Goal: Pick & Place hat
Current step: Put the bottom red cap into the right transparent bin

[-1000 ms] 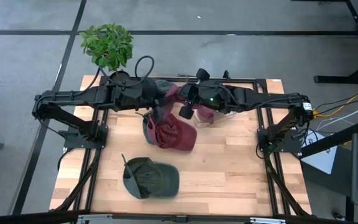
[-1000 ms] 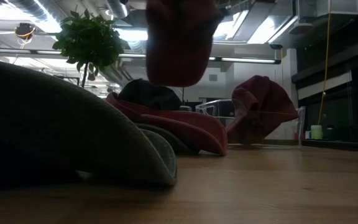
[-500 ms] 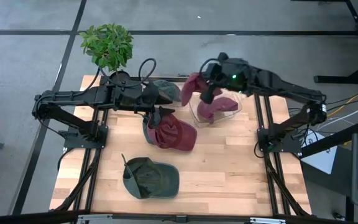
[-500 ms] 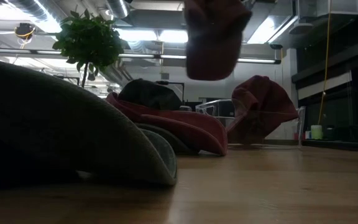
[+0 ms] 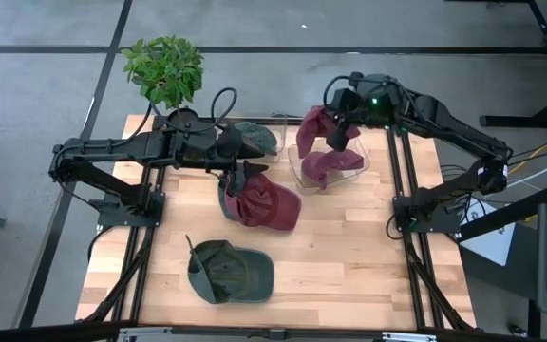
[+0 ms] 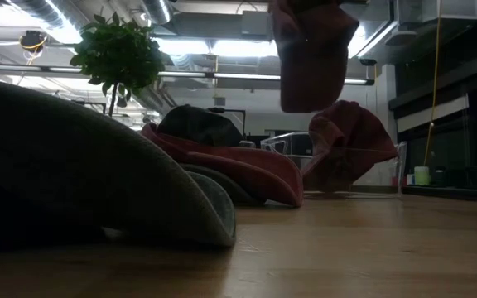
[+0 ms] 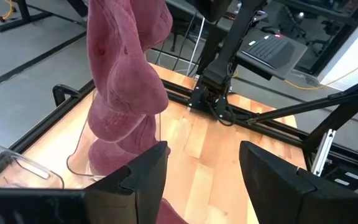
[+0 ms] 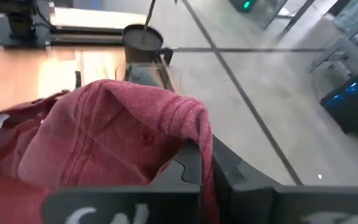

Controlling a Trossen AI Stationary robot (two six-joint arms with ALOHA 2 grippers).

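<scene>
Olive cap (image 5: pixel 229 272): lay flat on table (image 5: pixel 349 256) at near edge, left of centre; filled the low view's foreground (image 6: pixel 81 178).

Red cap (image 5: pixel 262 203): lay mid-table, just beyond olive cap; seen in low view (image 6: pixel 238 170) too.

Left gripper (image 5: pixel 239 174): hovered at far rim of red cap, fingers (image 7: pixel 143 175) spread apart, nothing between them.

Dark cap (image 5: pixel 253 137): lay at far edge of table, beside left arm.

Clear bin (image 5: pixel 297 169): stood on far right part of table, a red hat (image 5: pixel 330 167) bunched inside; the same bin hat seen in low view (image 6: pixel 350 145).

Right gripper (image 5: pixel 338 126): raised over far edge of bin, clamped tight on held hat (image 5: pixel 313 129). Held hat hung clear of table, above bin and the hat inside; draped over fingers in right wrist view (image 8: pixel 114 134), dangling in low view (image 6: pixel 309 62) and left wrist view (image 7: pixel 124 68).

Plant (image 5: pixel 164 66): stood off far left corner of table.
</scene>
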